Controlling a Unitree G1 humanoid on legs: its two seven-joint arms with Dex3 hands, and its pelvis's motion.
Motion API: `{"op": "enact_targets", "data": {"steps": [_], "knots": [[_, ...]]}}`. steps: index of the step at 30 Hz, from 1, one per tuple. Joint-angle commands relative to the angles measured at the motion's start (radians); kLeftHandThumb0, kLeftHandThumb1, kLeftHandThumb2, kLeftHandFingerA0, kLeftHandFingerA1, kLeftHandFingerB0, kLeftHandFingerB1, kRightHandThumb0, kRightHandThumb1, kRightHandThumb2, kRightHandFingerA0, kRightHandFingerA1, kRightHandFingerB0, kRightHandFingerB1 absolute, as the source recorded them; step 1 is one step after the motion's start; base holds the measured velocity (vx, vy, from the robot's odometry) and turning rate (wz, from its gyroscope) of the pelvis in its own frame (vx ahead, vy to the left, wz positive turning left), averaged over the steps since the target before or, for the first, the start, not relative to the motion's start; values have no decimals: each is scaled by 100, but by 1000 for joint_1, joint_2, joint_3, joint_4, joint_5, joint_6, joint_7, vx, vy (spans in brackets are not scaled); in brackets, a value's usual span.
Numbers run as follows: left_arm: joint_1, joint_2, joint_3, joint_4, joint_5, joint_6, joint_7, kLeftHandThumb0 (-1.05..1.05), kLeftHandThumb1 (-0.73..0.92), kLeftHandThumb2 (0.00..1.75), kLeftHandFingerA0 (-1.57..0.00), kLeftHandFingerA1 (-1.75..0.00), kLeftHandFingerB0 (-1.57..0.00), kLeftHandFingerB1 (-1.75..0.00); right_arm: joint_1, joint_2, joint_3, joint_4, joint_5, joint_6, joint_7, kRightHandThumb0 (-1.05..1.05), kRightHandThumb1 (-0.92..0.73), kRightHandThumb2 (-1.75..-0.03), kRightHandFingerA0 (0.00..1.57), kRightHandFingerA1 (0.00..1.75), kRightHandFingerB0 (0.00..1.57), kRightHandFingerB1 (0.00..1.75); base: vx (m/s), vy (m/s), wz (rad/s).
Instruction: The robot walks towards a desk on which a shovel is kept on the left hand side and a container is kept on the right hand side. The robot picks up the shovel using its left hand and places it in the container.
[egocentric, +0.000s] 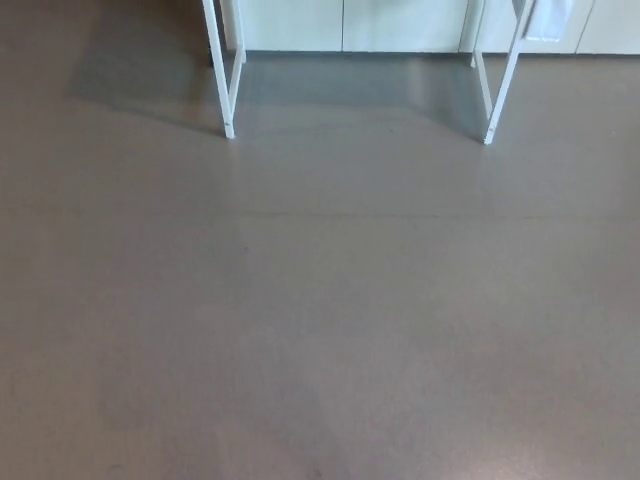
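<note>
Only grey floor (320, 320) and white table legs (228, 90) at the top show; no shovel or hands, so fingers and grip spot can't be told.

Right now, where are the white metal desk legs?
In the head view, the white metal desk legs stand at the top of the picture, left and right of centre, on the grey floor before pale cabinets.

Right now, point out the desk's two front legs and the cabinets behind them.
left front leg (222, 75), head view, middle of the white post
right front leg (505, 85), head view, lower post
cabinets (400, 22), head view, pale door front
</note>
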Motion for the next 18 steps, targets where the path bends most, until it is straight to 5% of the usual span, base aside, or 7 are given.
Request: {"op": "enact_targets", "data": {"steps": [1, 9, 18], "knots": [[-14, 21, 3, 3, 11, -39, 13, -15, 39, 90, -27, -59, -17, -52, 3, -10, 6, -3, -10, -40, 1, -22, -50, -54, 70, 58, 45, 48, 133, 393, -42], [-5, 27, -6, -6, 13, -48, 14, -16, 39, 90, -28, -59, -17, -52, 22, -7, 11, -39, -15, -23, -4, -22, -52, -55, 66, 57, 45, 47, 139, 225, -7], [-9, 30, -12, 4, 12, -62, 8, -15, 40, 91, -28, -59, -16, -52, -14, -14, 10, 26, -30, -51, -10, -22, -49, -54, 73, 59, 50, 48, 121, -106, 9]]}}
